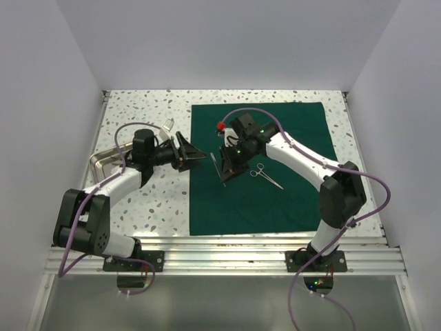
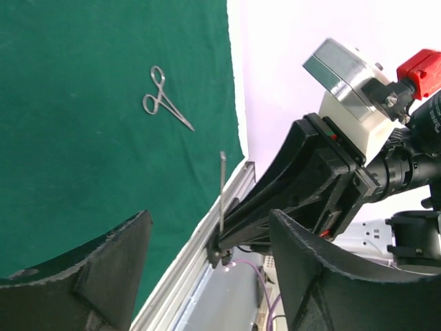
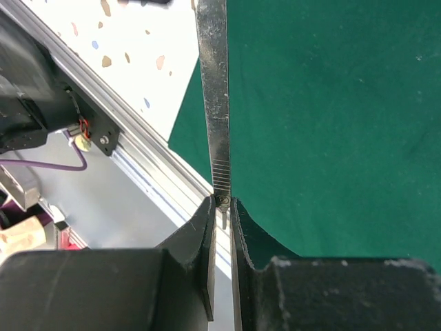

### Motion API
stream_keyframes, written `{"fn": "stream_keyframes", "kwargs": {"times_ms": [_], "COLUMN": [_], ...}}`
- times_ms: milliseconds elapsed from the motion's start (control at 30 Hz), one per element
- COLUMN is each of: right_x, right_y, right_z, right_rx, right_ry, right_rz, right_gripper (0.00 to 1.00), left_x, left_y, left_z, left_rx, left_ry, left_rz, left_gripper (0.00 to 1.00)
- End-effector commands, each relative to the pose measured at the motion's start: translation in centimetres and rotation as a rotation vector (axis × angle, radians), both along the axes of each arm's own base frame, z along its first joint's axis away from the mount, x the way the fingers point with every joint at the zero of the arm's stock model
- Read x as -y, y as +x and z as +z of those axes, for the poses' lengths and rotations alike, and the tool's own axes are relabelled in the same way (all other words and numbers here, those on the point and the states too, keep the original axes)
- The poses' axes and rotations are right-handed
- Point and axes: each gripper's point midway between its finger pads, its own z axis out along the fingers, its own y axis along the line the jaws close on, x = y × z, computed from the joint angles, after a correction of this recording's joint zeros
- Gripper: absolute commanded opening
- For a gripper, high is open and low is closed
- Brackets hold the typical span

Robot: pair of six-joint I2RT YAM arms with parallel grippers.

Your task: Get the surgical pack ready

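Observation:
The surgical pack, a dark green drape [image 1: 289, 207], lies flat on the right half of the table. It also shows in the left wrist view [image 2: 83, 138] and the right wrist view [image 3: 331, 124]. My right gripper [image 1: 224, 172] [image 3: 222, 207] is shut on the end of a slim steel scalpel handle, held above the drape's left edge. My left gripper [image 1: 195, 156] [image 2: 207, 269] faces it, open. The scalpel handle stands just beyond the gap between its fingers [image 2: 103, 276], touching neither. Ring-handled steel forceps [image 1: 265, 176] [image 2: 165, 100] lie on the drape.
A shallow steel tray [image 1: 103, 164] sits at the left, partly under the left arm. An aluminium rail [image 1: 220, 252] runs along the table's near edge. White walls close in the speckled tabletop [image 1: 151, 200] at the back and both sides.

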Motion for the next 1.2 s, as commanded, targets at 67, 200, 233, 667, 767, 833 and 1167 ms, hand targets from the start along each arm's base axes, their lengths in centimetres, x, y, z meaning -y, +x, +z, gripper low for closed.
{"fn": "stream_keyframes", "kwargs": {"times_ms": [67, 200, 233, 667, 767, 833, 1167], "right_x": [-1.5, -1.5, -1.5, -1.5, -1.2, -0.7, 2.8], "right_y": [0.2, -0.1, -0.3, -0.5, -0.3, 0.2, 4.9], "right_z": [3.1, 3.3, 3.4, 3.6, 3.4, 2.9, 2.3], "right_rx": [0.056, 0.058, 0.053, 0.063, 0.068, 0.072, 0.127], "right_ry": [0.089, 0.090, 0.091, 0.069, 0.049, -0.001, -0.142], "right_rz": [0.021, 0.028, 0.032, 0.066, 0.060, 0.028, -0.165], "right_gripper": [0.00, 0.00, 0.00, 0.00, 0.01, 0.16, 0.62], "left_x": [1.7, 2.9, 3.1, 5.9, 6.1, 5.9, -11.0], "left_y": [-0.7, -1.1, -1.1, -0.3, 0.0, 0.3, 5.8], "left_z": [1.6, 1.0, 0.9, 0.5, 0.7, 0.7, -2.0], "left_rx": [0.042, 0.017, 0.012, -0.023, -0.025, -0.026, -0.105], "left_ry": [-0.045, -0.050, -0.052, -0.108, -0.129, -0.131, 0.103], "left_rz": [-0.025, -0.050, -0.054, -0.111, -0.122, -0.113, 0.464], "left_gripper": [0.70, 0.62, 0.61, 0.25, 0.00, 0.00, 0.00]}}
